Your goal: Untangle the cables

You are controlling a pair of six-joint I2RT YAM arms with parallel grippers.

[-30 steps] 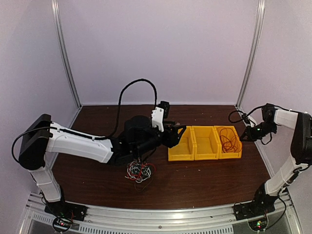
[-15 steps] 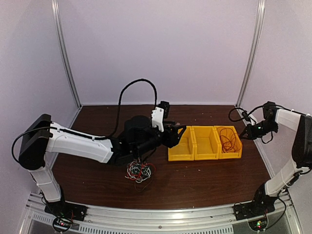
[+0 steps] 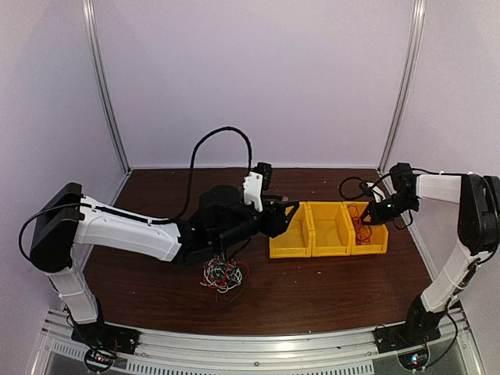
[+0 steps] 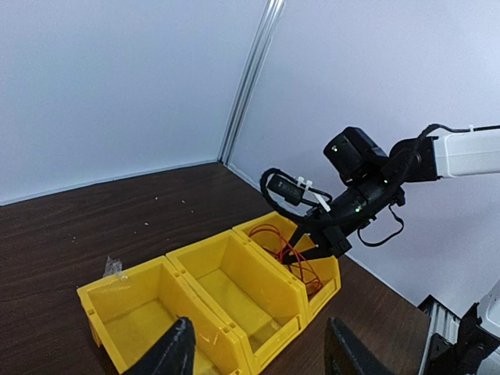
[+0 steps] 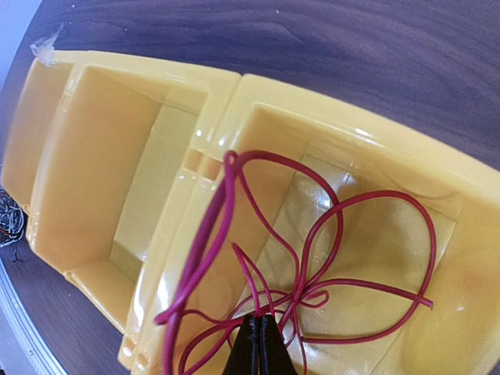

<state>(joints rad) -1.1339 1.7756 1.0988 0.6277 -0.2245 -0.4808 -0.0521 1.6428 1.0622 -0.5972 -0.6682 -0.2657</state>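
Note:
The cables (image 3: 224,273) lie as a fist-sized tangle of red, white and black wire on the brown table, under my left arm. One red cable (image 3: 363,223) (image 5: 344,258) (image 4: 293,250) lies looped in the rightmost yellow bin (image 3: 378,244). My right gripper (image 3: 367,219) (image 5: 262,332) (image 4: 301,248) is shut, its tips down among those red loops. A thin loop rises right at the tips, and I cannot tell whether it is pinched. My left gripper (image 3: 283,212) (image 4: 262,351) hangs open and holds nothing, above the leftmost bin (image 4: 105,301), up and to the right of the tangle.
Three yellow bins (image 3: 328,246) stand joined in a row right of centre; the left and middle ones (image 5: 117,156) hold no wire. The enclosure's white walls and metal posts (image 3: 402,86) close in the back and sides. A thick black arm cable (image 3: 223,133) arcs above the left arm.
My right gripper has swung left, from beyond the right bin's outer edge to inside it, among the red loops. The left arm and the tangle have not moved.

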